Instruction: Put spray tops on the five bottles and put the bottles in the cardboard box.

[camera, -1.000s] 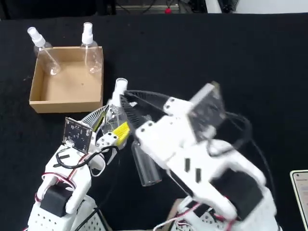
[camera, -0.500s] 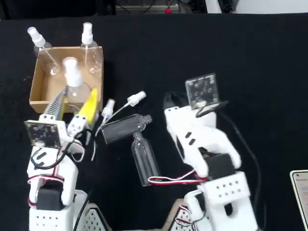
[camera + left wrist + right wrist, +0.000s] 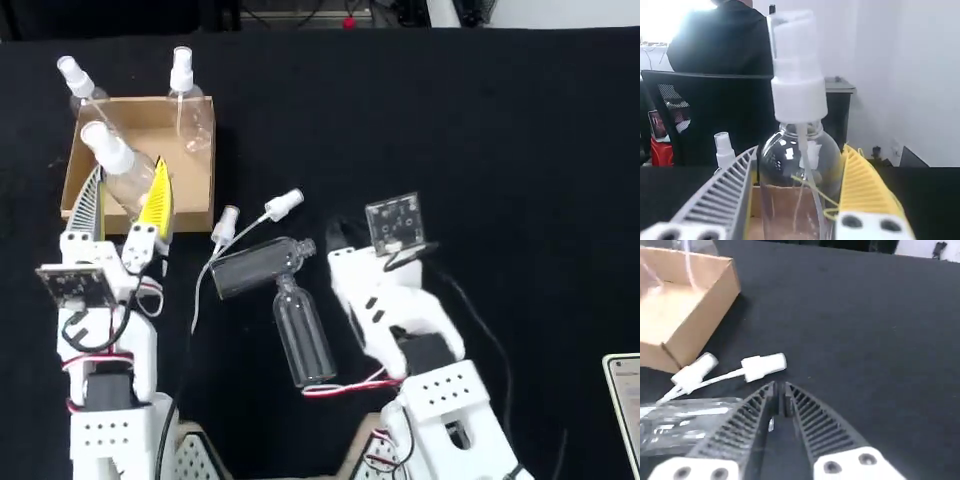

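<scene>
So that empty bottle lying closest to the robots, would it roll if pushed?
Likely yes: the bottle lies on its side and looks round, so a sideways push should roll it. Clear and empty, it is probably light.

A black surface (image 3: 470, 130) spreads under everything. At its right edge, near the front corner, lies a flat white-framed item (image 3: 625, 398). Beyond the far edge sit cables and a small red object (image 3: 348, 20). Behind stand a dark chair back (image 3: 700, 115) and a white wall (image 3: 920, 75).
</scene>
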